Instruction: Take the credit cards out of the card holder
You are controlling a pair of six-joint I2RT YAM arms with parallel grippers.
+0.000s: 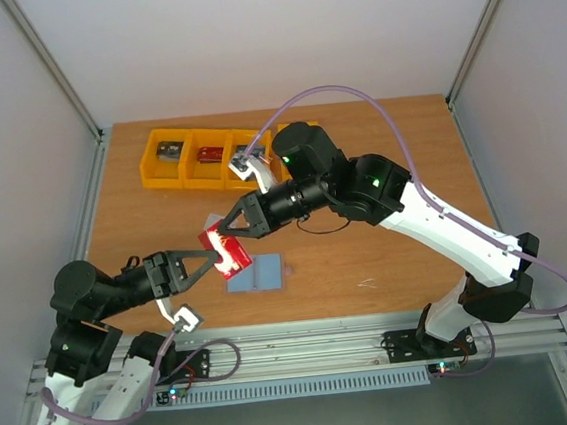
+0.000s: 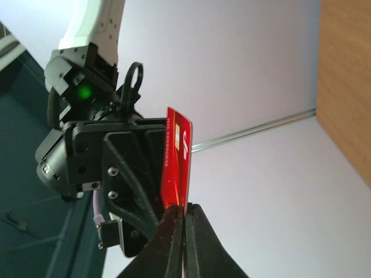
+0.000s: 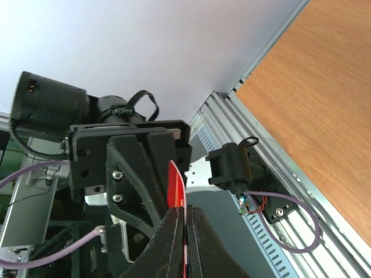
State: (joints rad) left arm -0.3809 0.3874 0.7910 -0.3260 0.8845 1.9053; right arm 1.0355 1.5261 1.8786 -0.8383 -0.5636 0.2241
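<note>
Credit card (image 1: 232, 257), red with white print, tight in both left and right jaws

walls: plain white panels (image 1: 246, 35) | table: wood-look top (image 1: 377, 143) | corners: metal posts (image 1: 58, 78), probably aluminium

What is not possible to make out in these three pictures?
- Whether cards sit inside the card holder: top view, too small, partly behind the raised red card.
- The red card's print: both wrist views, nearly edge-on, unreadable.
- Contents of the orange bins: top view, tiny; the right arm covers some.
</note>
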